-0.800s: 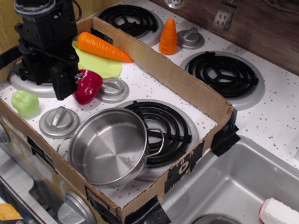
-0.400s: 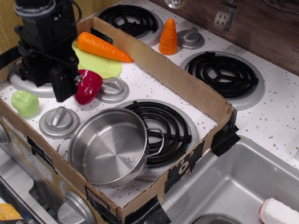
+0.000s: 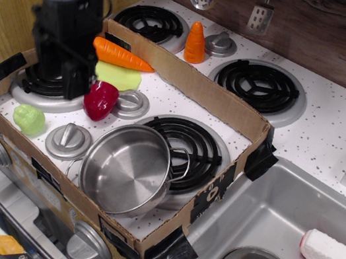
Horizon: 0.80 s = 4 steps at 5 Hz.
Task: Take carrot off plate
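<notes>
The orange carrot (image 3: 124,56) lies across the lime-green plate (image 3: 118,76) at the back left of the cardboard tray. Its green stem end is hidden behind my arm. My black gripper (image 3: 61,85) hangs just left of the plate, over the left burner, and points down. Its fingers (image 3: 78,83) look apart and hold nothing. They are beside the carrot's thick end and do not touch it.
A red toy pepper (image 3: 100,99) lies just right of the gripper. A steel pot (image 3: 126,168) stands at the front and a pale green toy vegetable (image 3: 29,119) at the left. The cardboard walls (image 3: 189,77) enclose the area. A stubby orange cone (image 3: 196,42) stands beyond it.
My arm has risen and shifted back and right, toward the carrot's thick end. The carrot, plate and the other objects have not moved.
</notes>
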Available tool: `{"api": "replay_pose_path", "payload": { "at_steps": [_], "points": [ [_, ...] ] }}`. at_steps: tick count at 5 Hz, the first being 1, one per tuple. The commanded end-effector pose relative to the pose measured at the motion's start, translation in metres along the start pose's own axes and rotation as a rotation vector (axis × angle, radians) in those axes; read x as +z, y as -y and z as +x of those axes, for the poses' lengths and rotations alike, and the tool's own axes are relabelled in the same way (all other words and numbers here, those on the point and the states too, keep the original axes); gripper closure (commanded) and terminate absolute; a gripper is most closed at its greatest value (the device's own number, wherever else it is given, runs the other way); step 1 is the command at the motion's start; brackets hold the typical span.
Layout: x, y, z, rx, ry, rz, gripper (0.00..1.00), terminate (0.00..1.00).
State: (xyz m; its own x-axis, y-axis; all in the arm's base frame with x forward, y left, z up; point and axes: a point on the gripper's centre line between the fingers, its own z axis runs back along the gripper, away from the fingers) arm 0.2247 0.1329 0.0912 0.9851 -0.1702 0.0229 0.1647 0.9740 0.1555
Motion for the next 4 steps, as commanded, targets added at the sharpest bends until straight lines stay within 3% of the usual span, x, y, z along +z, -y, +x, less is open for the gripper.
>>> {"api": "replay_pose_path", "payload": {
  "at_steps": [1,3,4],
  "points": [
    [0.012,-0.024,0.047,-0.2,0.029,0.115,0.0,0.0],
    [0.01,-0.049,0.09,-0.445,-0.002,0.114,0.0,0.0],
    [0.005,-0.054,0.099,-0.479,-0.036,0.092,0.0,0.0]
  ]
}}
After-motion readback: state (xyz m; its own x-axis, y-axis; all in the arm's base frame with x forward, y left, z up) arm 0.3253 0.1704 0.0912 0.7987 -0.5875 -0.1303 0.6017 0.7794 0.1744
